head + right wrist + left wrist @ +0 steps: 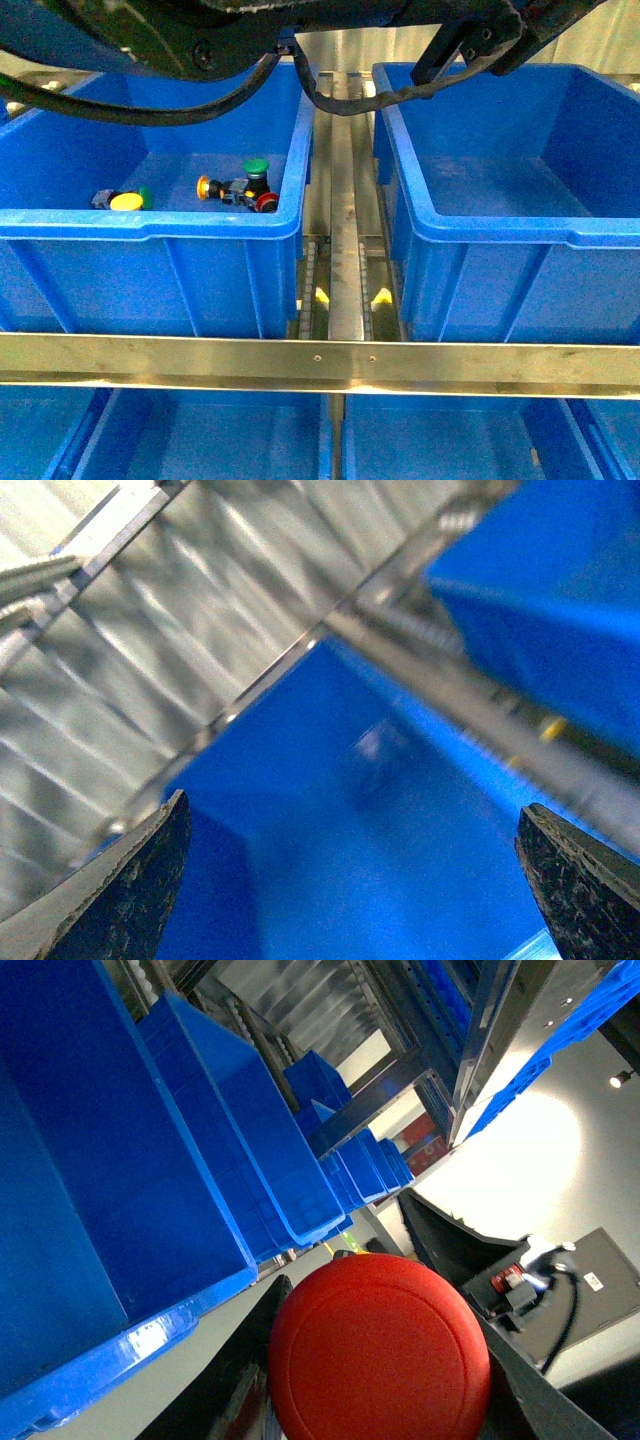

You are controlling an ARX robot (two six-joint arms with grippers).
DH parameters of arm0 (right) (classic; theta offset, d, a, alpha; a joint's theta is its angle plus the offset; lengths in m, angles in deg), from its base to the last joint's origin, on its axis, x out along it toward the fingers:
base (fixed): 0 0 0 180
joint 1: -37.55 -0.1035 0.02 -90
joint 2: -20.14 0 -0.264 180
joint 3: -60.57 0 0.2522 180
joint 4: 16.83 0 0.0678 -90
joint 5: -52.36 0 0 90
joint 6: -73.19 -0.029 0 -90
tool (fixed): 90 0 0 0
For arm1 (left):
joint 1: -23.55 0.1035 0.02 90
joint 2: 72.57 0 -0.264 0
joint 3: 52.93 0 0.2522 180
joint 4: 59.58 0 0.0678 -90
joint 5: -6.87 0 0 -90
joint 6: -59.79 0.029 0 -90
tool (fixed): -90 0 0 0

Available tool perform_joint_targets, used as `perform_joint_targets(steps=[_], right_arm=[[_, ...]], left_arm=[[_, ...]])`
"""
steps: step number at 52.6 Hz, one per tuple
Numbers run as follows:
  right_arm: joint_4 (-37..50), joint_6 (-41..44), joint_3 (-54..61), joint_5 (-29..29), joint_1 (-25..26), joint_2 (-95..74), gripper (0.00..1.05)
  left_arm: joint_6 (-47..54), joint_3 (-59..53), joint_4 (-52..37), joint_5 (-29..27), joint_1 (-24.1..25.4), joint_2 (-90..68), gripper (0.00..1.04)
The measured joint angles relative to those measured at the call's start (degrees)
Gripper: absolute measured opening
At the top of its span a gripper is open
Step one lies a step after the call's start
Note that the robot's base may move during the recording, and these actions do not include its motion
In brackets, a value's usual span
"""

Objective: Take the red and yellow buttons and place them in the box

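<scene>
My left gripper [380,1365] is shut on a red button [380,1350]; its glossy round cap fills the space between the dark fingers [225,1385]. It hangs beside a row of blue bins [150,1160]. In the front view, the left blue bin [150,225] holds a yellow button [126,202] and a second red button [267,203] on its floor. The blue box [500,225] to the right is empty. My right gripper [360,890] stands open over a blue bin's inside [330,860], with nothing between its fingers [140,880]. Neither gripper's jaws show in the front view.
The left bin also holds two green-capped buttons [256,167] and an orange-capped one [203,186]. A metal roller rail [345,200] runs between the two bins and a steel crossbar [320,358] passes in front. Dark arm links and cables [330,95] hang overhead. More blue bins [200,440] sit below.
</scene>
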Motion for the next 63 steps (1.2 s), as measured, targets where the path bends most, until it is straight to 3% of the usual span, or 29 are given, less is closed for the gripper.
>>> perform_joint_targets(steps=[3,9,18,41,63], right_arm=[[-0.4,-12.6,-0.3,-0.1,-2.9,-2.2,0.98],[0.4,-29.4,-0.5,-1.4,-8.2,-4.5,0.98],[0.5,-42.7,-1.0,-3.3,-14.5,-6.3,0.98],[-0.6,-48.7,-5.6,-6.5,-23.5,-6.0,0.98],[-3.3,-48.8,-8.0,-6.9,-25.5,-2.3,0.98]], left_arm=[[0.0,-0.7,-0.4,0.0,0.1,0.2,0.32],[-0.2,-1.6,-0.7,0.0,0.5,0.2,0.32],[-0.5,-2.0,-1.5,0.0,1.0,0.2,0.32],[-2.3,-2.5,-3.8,-1.3,1.1,0.9,0.32],[-2.6,-2.5,-3.8,-2.7,-0.9,0.8,0.32]])
